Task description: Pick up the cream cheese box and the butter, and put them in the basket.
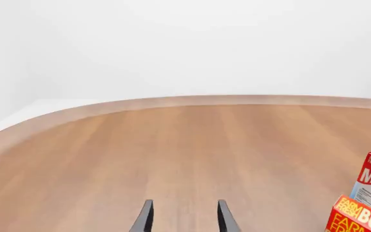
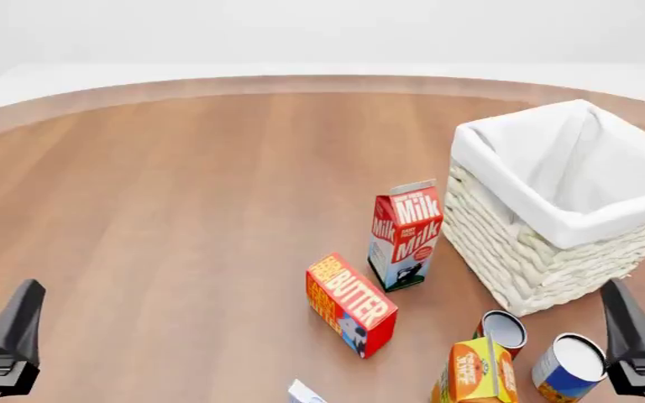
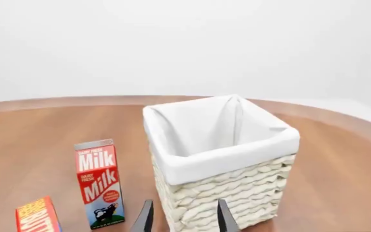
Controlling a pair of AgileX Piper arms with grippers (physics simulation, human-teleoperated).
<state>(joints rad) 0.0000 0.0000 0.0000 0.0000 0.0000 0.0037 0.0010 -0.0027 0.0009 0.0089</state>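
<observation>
The butter [image 2: 351,304] lies on its side on the wooden table, mid-front, a red-and-orange box with yellow lettering. Only a white-blue corner of the cream cheese box [image 2: 305,393] shows at the bottom edge of the front view. The white-lined wicker basket [image 2: 524,252] stands at the right. My left gripper [image 2: 14,327] sits at the near left, open and holding nothing, far from the butter [image 1: 359,218]. My right gripper [image 2: 627,323] is at the near right, also open, just in front of the basket [image 3: 237,193]. Both wrist views show the fingers apart with nothing between them.
A red-white milk carton [image 2: 405,235] stands upright between the butter and the basket. An orange juice carton [image 2: 477,371] and two cans [image 2: 504,329] [image 2: 567,368] sit in front of the basket. The table's curved far edge [image 2: 300,84] runs across the back.
</observation>
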